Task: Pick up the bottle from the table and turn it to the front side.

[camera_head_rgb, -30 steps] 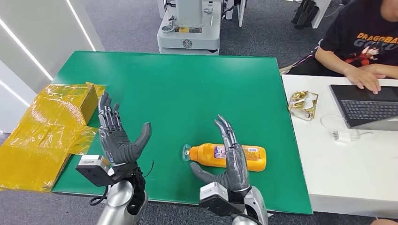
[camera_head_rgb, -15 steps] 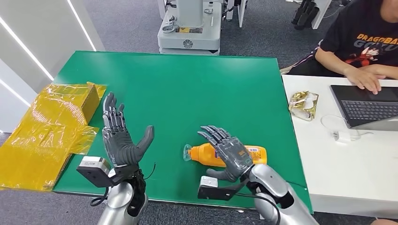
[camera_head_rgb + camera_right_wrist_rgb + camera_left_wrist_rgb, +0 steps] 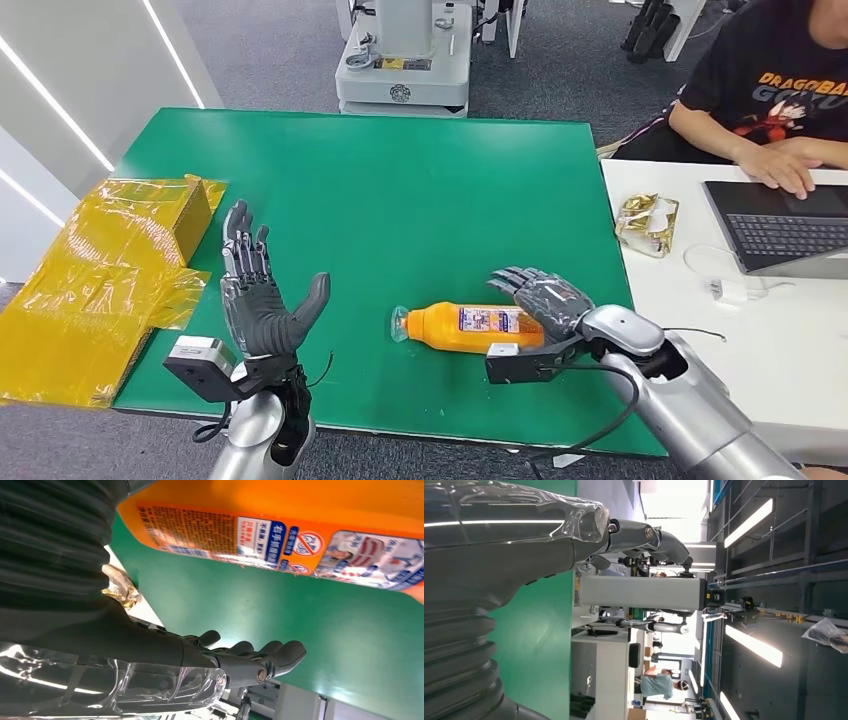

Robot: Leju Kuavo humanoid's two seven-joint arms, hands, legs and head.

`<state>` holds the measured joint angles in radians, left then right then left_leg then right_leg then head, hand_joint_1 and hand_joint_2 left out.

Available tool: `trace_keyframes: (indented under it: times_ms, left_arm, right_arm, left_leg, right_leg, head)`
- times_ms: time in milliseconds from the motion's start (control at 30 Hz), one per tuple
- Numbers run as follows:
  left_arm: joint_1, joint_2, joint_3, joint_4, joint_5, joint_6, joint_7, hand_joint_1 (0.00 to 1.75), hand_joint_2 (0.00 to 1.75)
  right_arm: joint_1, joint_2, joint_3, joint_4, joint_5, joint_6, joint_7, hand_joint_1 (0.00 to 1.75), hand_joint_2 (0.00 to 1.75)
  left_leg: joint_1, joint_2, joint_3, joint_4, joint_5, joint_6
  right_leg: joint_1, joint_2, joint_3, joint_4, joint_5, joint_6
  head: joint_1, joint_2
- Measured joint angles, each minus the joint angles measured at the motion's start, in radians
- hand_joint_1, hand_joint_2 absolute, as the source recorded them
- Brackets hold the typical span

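A cardboard box covered in yellow tape is seen far out on the left hand's outer side, hanging over the edge of the green table [image 3: 380, 190]. The left hand [image 3: 262, 300] is held up above the near edge of the table, with its palm turned inward, its fingers [image 3: 244, 255] spread apart and nothing held in it. The orange bottle [image 3: 470, 328] is laid on its side on the table between the two hands, much closer to the right one, with its clear cap [image 3: 399, 324] pointed toward the left hand. The right hand [image 3: 548, 298] is placed at the bottle's flat bottom end, with fingers held open beyond the bottle's far side. In the right wrist view the fingers [image 3: 260, 655] are seen apart from the bottle [image 3: 300, 525], with green table between them, so nothing is gripped and the hand is loose. A shiny gold wrapper [image 3: 646, 222] is seen beyond the right hand on a white desk [image 3: 760, 340]. A laptop [image 3: 785, 225] is set farther out that way, with a person's hand [image 3: 775, 165] on it.
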<state>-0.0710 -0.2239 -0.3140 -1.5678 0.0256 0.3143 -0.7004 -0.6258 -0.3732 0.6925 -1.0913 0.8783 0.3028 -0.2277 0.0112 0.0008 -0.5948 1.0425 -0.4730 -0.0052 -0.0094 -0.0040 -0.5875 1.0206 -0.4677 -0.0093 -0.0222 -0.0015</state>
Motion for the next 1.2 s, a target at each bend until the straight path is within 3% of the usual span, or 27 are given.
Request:
trace_keyframes:
  times_ms: [833, 1200]
  left_arm:
    - [0.048, -0.012, 0.003, -0.039, 0.023, -0.026, 0.0, 0.0, 1.75]
    - [0.049, -0.023, 0.008, -0.041, 0.034, -0.031, 0.0, 0.0, 1.75]
  right_arm:
    - [-0.122, -0.048, 0.164, 0.112, -0.099, 0.047, 0.039, 0.0, 1.75]
    - [-0.128, -0.02, 0.243, 0.229, -0.091, -0.041, 0.085, 0.0, 1.75]
  left_leg:
    - [0.0, 0.0, 0.0, 0.0, 0.0, 0.001]
    - [0.0, -0.001, -0.001, 0.0, 0.0, 0.001]
  right_leg:
    - [0.0, -0.001, 0.0, -0.001, 0.0, 0.0]
    - [0.0, -0.002, 0.0, -0.001, 0.0, 0.0]
  head:
    - [0.0, 0.0]
    - [0.0, 0.0]
